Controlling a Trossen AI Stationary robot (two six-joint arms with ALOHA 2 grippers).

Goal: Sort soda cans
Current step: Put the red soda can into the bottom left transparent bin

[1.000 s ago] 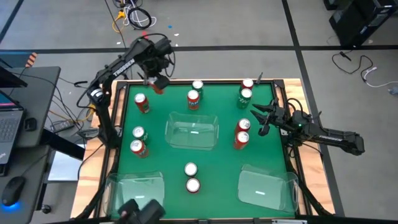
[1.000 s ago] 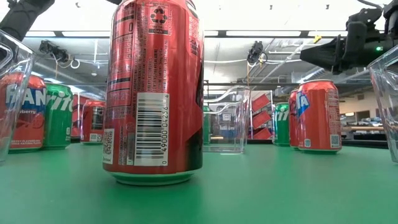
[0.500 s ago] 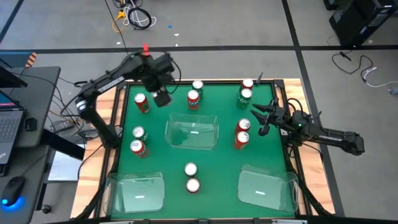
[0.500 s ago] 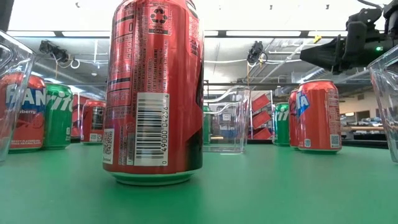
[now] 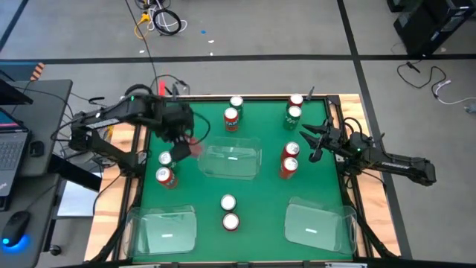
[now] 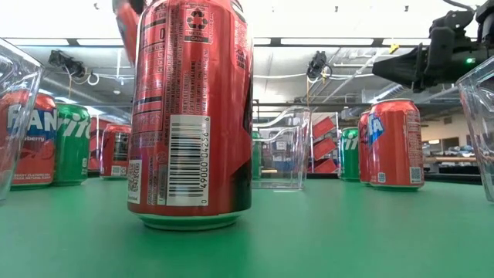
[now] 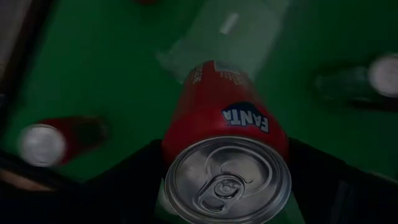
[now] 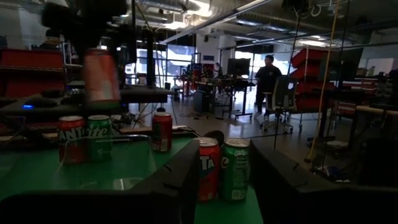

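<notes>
1. The green tabletop (image 5: 245,190) is carrying three clear plastic bins and a scatter of upright soda cans, with both dark arms reaching in from its two sides.
2. The middle bin (image 5: 230,156) is sitting at the tabletop's centre; the other two bins (image 5: 164,230) (image 5: 318,223) are sitting in the near left and near right corners.
3. The left arm is stretching in from the left side, and the left claw (image 5: 181,145) is hanging above the tabletop just beside the middle bin's left end.
4. The left claw is gripping a red Fanta can (image 7: 224,134) around its body, its fingers (image 7: 323,180) pressing on either side with the silver top facing the wrist camera; the high view shows this can (image 5: 195,147) lifted off the green surface.
5. The right arm is waiting at the right edge, its right claw (image 5: 318,139) hovering beside a pair of red cans (image 5: 289,158); its fingers are standing somewhat apart with nothing between them.
6. Two cans (image 5: 233,111) are standing at the far middle, a red and a green can (image 5: 294,106) at the far right corner, a green and a red can (image 5: 164,168) by the left edge, and two more cans (image 5: 229,212) near the front centre.
7. In the low view a red can (image 6: 191,116) is filling the foreground.
</notes>
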